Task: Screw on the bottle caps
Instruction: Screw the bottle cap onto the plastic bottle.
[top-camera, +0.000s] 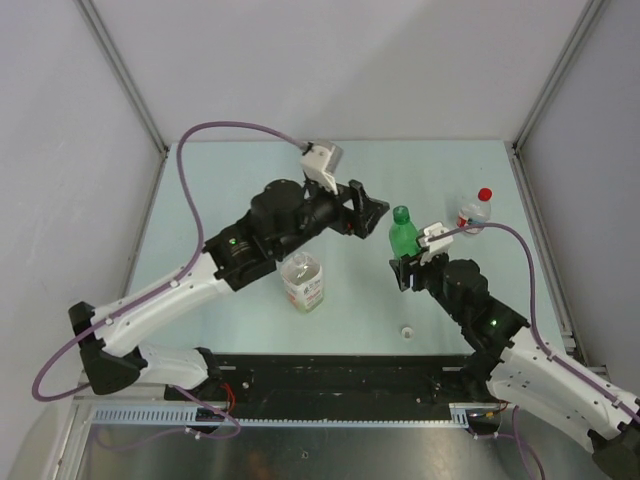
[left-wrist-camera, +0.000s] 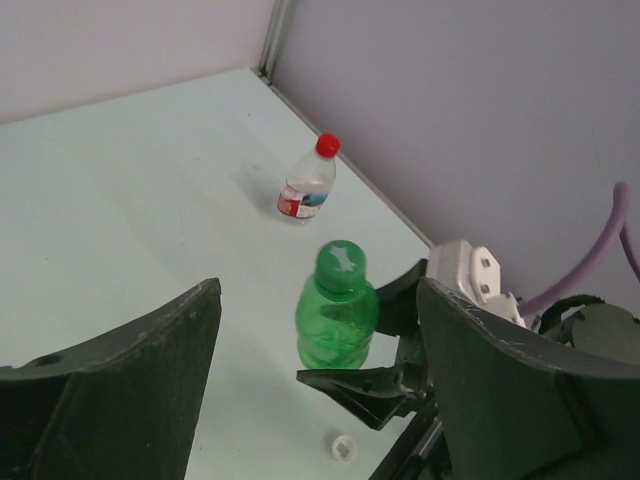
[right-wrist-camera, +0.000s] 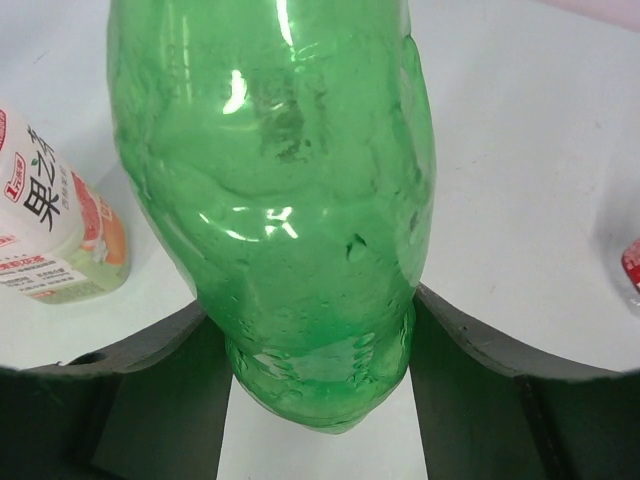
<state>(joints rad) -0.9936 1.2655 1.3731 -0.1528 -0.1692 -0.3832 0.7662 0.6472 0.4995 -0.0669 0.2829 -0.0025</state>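
Caps occupy three separate positions.

1. The green cap (top-camera: 401, 213) sits on the neck of the green bottle (top-camera: 402, 238). This bottle is held in the air slightly right of the tabletop's centre. How far the cap is threaded down cannot be determined.
2. The red cap (top-camera: 485, 194) sits on the small clear bottle (top-camera: 474, 214) with a red label. This bottle stands toward the far right corner, near the right edge and apart from the green bottle.
3. The white cap (top-camera: 407, 331) lies loose on the tabletop close to the near edge, on the near side of the green bottle. Nothing touches it.

The orange-labelled bottle (top-camera: 303, 283) stands upright left of centre, toward the near edge. Its neck carries no cap.

Right gripper (top-camera: 405, 265): pinching the lower body of the green bottle. In the right wrist view both fingers (right-wrist-camera: 150, 350) press against opposite sides of the bottle just above its base.

Left gripper (top-camera: 370, 203): jaws spread wide, nothing between them. It hangs above the tabletop just to the left of the green cap, not touching it. In the left wrist view the green bottle and its cap appear in the gap between the fingers, beyond their tips.
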